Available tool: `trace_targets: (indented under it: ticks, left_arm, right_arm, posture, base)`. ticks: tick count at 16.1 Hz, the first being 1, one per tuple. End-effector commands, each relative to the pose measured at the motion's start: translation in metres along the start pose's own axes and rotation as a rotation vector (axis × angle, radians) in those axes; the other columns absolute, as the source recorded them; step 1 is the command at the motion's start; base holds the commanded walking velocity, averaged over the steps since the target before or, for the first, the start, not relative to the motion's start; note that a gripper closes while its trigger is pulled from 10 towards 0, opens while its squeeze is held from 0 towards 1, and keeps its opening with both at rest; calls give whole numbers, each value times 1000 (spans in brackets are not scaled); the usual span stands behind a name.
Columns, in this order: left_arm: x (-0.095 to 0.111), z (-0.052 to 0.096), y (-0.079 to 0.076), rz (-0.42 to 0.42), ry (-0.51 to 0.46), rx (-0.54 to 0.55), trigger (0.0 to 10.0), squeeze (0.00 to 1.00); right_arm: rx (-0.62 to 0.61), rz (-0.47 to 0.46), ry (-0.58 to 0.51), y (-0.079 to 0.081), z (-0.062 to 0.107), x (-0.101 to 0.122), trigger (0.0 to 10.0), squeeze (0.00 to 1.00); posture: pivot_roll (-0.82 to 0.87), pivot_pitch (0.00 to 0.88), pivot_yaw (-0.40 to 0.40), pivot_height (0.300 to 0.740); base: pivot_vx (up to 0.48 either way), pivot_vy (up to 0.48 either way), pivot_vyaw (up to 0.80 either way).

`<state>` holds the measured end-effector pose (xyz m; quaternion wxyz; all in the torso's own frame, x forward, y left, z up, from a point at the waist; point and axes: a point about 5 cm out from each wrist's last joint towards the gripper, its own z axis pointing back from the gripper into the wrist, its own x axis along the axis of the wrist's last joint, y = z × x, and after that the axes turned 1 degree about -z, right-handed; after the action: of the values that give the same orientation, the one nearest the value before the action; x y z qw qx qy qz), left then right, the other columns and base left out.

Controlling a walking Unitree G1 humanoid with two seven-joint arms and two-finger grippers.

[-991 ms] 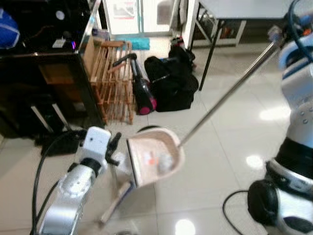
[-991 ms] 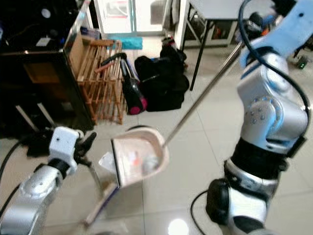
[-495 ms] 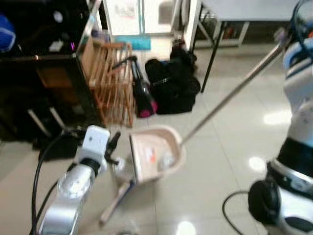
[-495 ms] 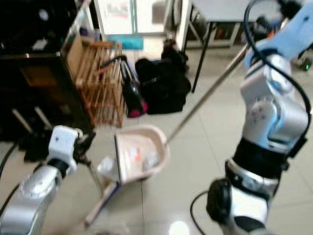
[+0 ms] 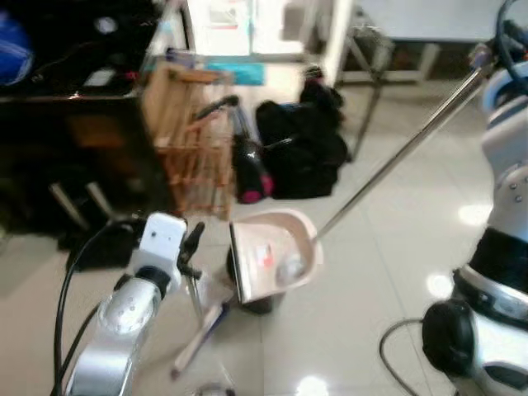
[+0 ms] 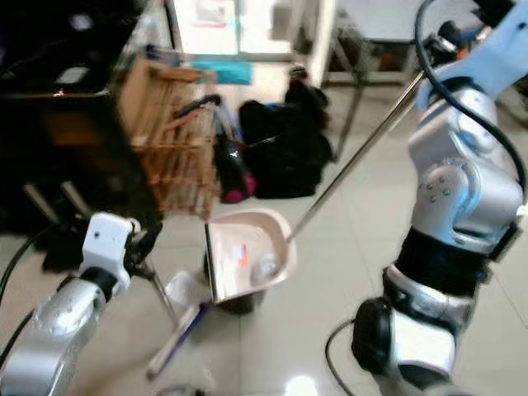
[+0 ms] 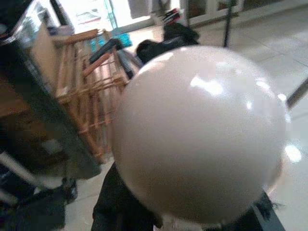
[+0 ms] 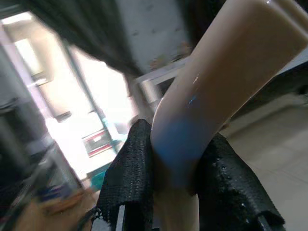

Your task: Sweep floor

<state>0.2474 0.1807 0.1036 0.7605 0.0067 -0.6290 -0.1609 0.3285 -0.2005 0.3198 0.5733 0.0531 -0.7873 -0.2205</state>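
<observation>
The dustpan (image 5: pixel 276 260) hangs tilted over a dark bin (image 5: pixel 252 299), 2 scraps inside; if it tips, they could spill onto the floor (image 5: pixel 363 272). The right pincer (image 8: pixel 175 192) pinches its long handle (image 5: pixel 404 153). The left pincer (image 5: pixel 191 247) grips 1 broom (image 5: pixel 198 334), whose head rests on the floor beside the bin.

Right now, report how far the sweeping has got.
Done: rubbish lies in the dustpan.

In hand: the right pincer is shut on the dustpan's long handle, holding the pan tilted over a dark bin. The left pincer grips the broom.

Left: emptying the pan; a crumpled scrap lies beside the broom.
</observation>
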Motion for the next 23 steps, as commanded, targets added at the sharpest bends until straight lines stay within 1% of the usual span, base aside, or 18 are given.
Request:
trace_targets:
  ticks: [1,5,11,12,14,21,22,23]
  left_arm:
    - [10,-1,3,-30,-36,15,10000,0]
    - [10,-1,1,-33,-38,-5,10000,0]
    - [11,-3,1,-34,-37,-12,10000,0]
    - [11,-2,1,-13,-44,-8,10000,0]
    - [6,-2,1,-30,-14,-6,10000,0]
    - [8,1,2,-31,-40,9,10000,0]
    - [5,1,3,-33,-23,12,10000,0]
    - [2,2,3,-33,1,19,10000,0]
  right_arm:
    - [32,-53,-62,5,1,13,10000,0]
    - [9,-41,-84,-1,4,16,10000,0]
    - [-9,-28,-98,-6,5,18,10000,0]
    - [-11,-25,-99,-6,5,18,10000,0]
    - [-13,-21,-99,-6,5,18,10000,0]
    - [-14,-6,-89,-8,4,14,10000,0]
    - [-10,-1,-99,-7,5,14,10000,0]
    - [17,-10,-119,-3,8,13,10000,0]
  posture:
    - [-15,74,1,740]
    - [-25,71,16,740]
    - [-23,75,22,740]
    - [-23,75,21,740]
    - [-23,77,19,740]
    - [-17,76,12,740]
    - [-20,77,13,740]
    - [-19,77,10,740]
  base:
    - [371,0,0]
    - [372,0,0]
    - [369,0,0]
    - [0,0,0]
    - [0,0,0]
    - [0,0,0]
    - [0,0,0]
    - [0,0,0]
